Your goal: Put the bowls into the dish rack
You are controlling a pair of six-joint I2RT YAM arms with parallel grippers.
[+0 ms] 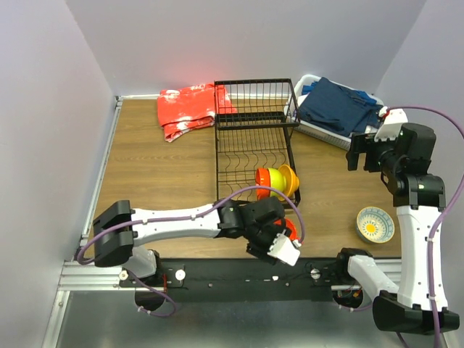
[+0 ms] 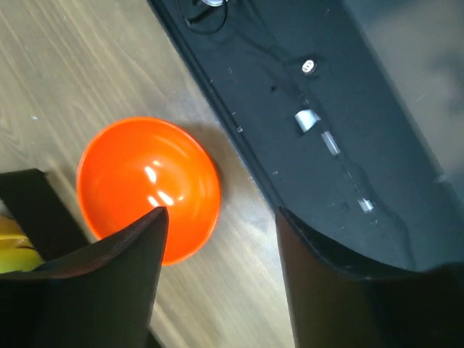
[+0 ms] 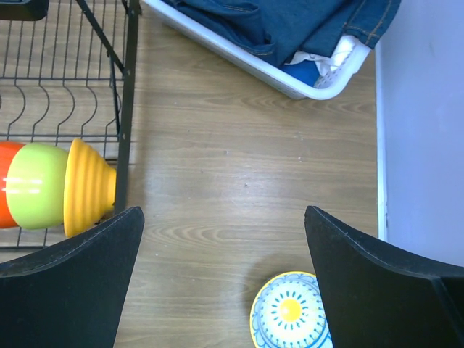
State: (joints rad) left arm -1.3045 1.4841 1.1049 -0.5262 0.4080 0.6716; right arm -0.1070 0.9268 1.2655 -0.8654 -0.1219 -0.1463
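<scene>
The glossy red-orange round bowl (image 2: 148, 185) sits upright on the desk (image 2: 87, 72), just in front of the black wire dish rack (image 3: 128, 109). The left pincer (image 2: 221, 217) hovers above it, jaws apart and empty. The bowl is probably light, rigid and slick, so pinch across its rim. The right pincer (image 3: 225, 214), beside the rack, is spread and empty.

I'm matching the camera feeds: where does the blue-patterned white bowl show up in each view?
Top external: the blue-patterned bowl sits on the table, lower right.
Left wrist: not in it.
Right wrist: the bowl is at the bottom edge, right of centre, partly cut off.
Shared landmark: the dish rack, up and left of the bowl in both.
</scene>
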